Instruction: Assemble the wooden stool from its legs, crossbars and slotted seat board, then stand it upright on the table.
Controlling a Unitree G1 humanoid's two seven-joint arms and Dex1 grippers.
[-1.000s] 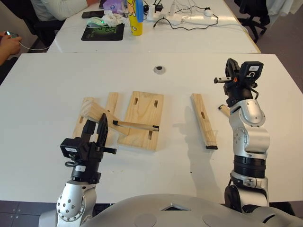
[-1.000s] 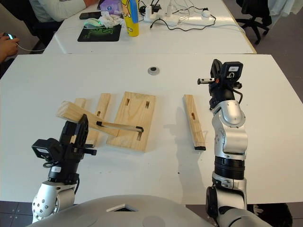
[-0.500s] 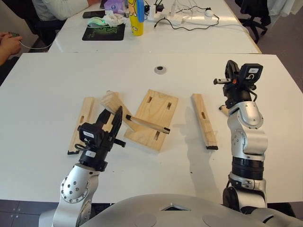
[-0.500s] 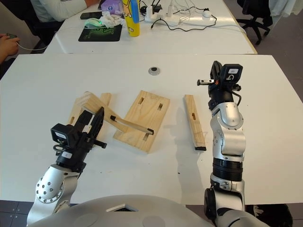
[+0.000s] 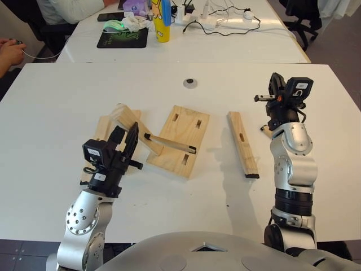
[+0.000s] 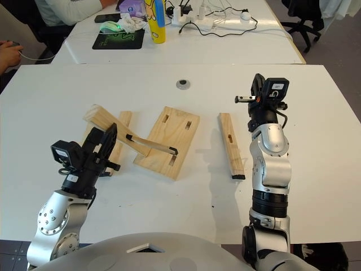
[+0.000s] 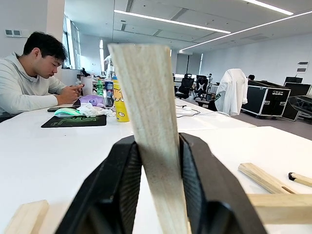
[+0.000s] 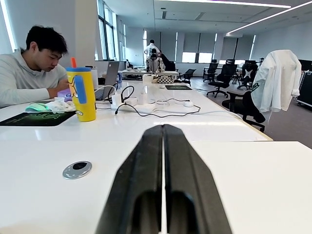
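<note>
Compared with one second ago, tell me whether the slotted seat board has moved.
Yes. The seat board has turned clockwise on the table. Its far end now lies nearer the loose leg to its right, which has kept its place.

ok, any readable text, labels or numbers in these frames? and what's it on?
Nothing is legible.
Left wrist sticker, white, on the camera block: too small to read.
Right wrist sticker, white, on the camera block: too small to read.
Yellow bottle on the far table: print blurred.
Black mat beside it: green design, no words to make out.
</note>
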